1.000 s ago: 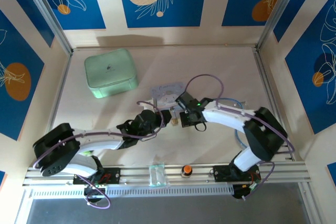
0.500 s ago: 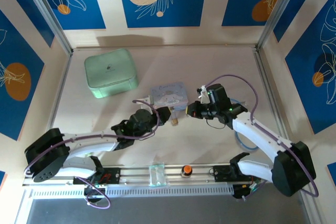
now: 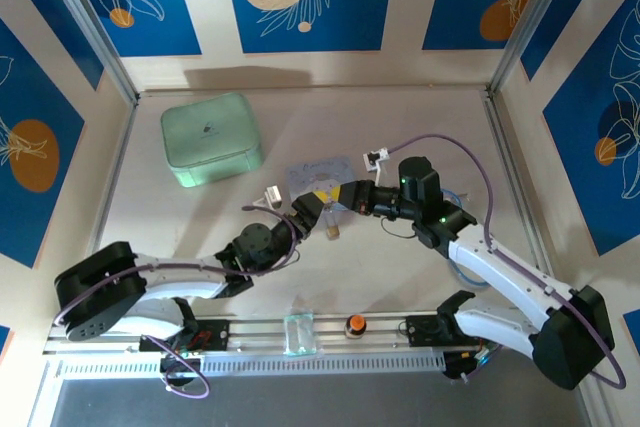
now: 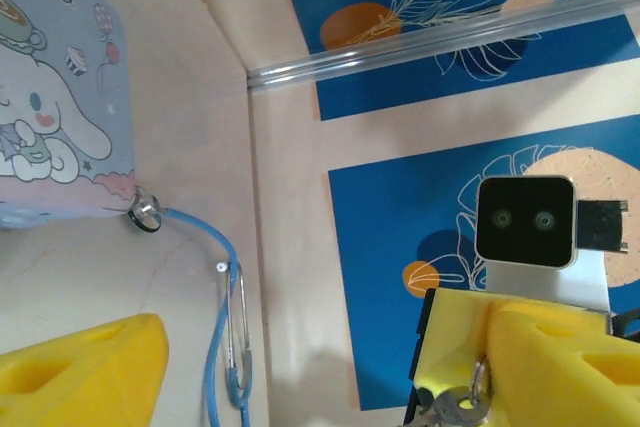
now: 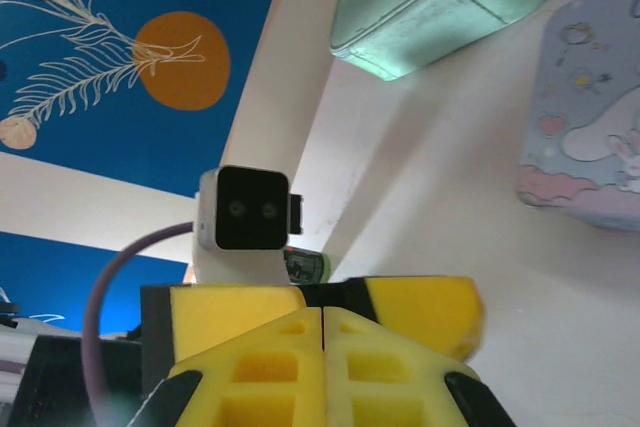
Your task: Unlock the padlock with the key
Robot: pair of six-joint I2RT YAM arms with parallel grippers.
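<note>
Brass padlock [image 3: 330,230] lies on the surface [image 3: 400,127] below the released left claw [image 3: 308,213], too small for detail. Right claw [image 5: 322,342] is clenched on the key [image 4: 455,409], which is partly cut off at the frame edge. Box [image 4: 60,97] lettering reads "moro", the rest cropped.

Left claw [image 3: 315,217] spread wide, right claw [image 3: 342,197] pressed closed.
</note>
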